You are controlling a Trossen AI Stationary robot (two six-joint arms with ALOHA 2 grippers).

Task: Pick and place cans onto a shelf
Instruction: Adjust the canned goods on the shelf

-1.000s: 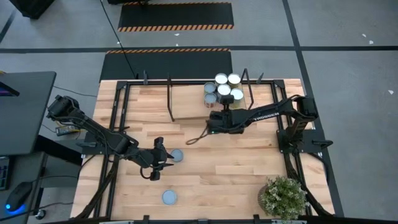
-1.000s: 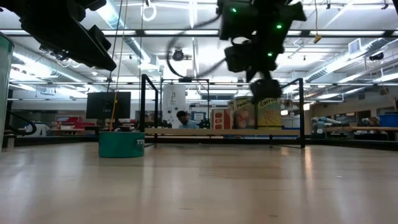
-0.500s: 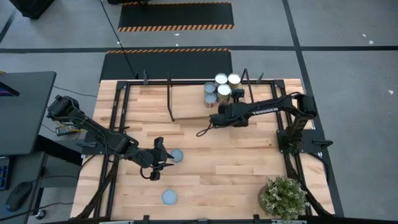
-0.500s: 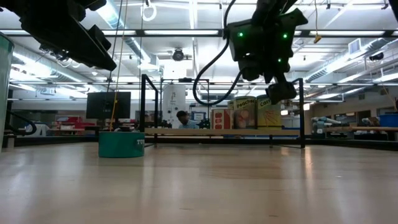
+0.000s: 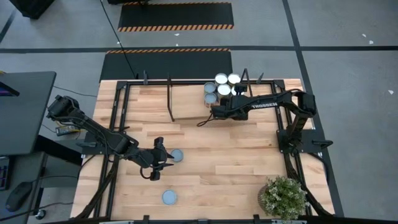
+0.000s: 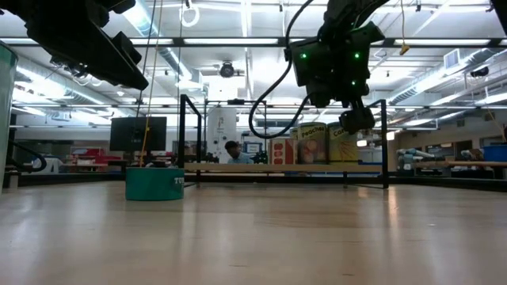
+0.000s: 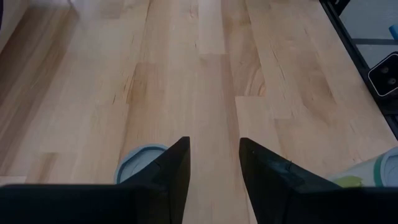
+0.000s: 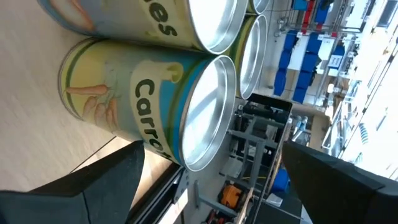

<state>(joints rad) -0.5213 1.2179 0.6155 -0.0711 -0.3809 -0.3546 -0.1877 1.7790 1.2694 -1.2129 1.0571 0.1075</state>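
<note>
Silvery tops mark a cluster of cans (image 5: 222,91) standing on the shelf (image 5: 186,102) at the far side of the table (image 5: 249,162), and my right gripper (image 5: 214,112) hovers just beside them with its fingers spread wide and nothing between them; the right wrist view shows a yellow carrot can (image 8: 149,112) close ahead in the gap. Two more cans wait on the bare tabletop: one (image 5: 176,155) just beside my left gripper (image 5: 163,160), another (image 5: 168,197) nearer the front edge. My left fingers (image 7: 171,171) stand apart and empty, with a can's rim showing beside each of them. I judge the next pick belongs to the left arm. To do it well I should centre the near can between the fingers before descending, come down square so neither finger clips the rim, and close on the side wall low enough that it will not tip. My right arm should draw back clear of the placed cans without brushing them, since they stand packed together and a nudge could topple one
</note>
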